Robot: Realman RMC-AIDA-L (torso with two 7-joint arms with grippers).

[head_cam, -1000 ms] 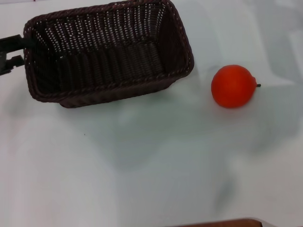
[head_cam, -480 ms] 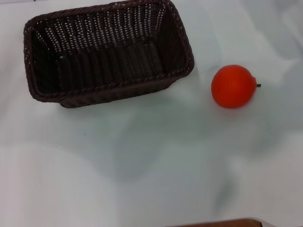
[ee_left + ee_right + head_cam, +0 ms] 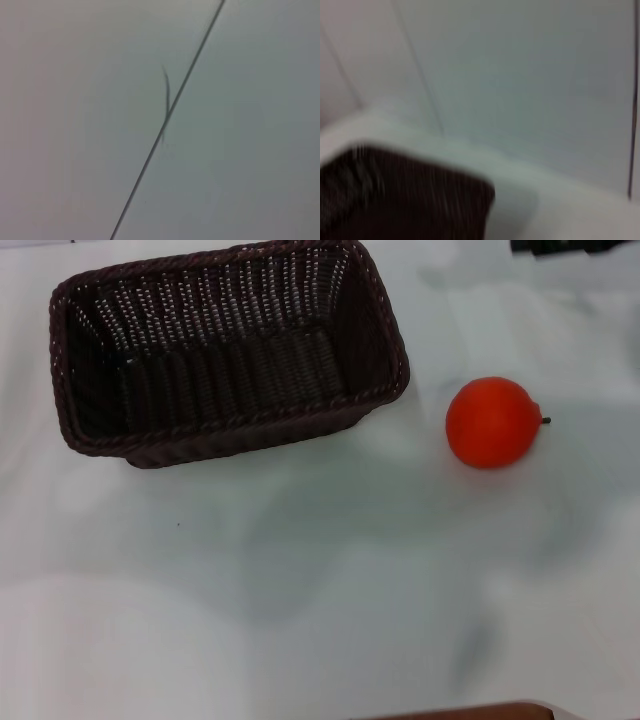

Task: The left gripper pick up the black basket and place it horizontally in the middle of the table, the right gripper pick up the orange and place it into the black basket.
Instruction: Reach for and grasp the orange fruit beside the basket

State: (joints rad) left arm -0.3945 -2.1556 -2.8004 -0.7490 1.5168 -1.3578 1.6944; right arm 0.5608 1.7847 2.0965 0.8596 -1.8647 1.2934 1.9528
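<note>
White table [image 3: 330,580] with black basket [image 3: 225,350] beside orange [image 3: 493,423]; right hand [image 3: 575,246] barely in head view, grip unclear.

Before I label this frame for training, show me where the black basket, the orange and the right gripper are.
black basket [image 3: 230,345]: head view, on its woven inner floor.
orange [image 3: 492,423]: head view, middle of its skin.
right gripper [image 3: 575,246]: head view, dark edge entering at the top.
</note>
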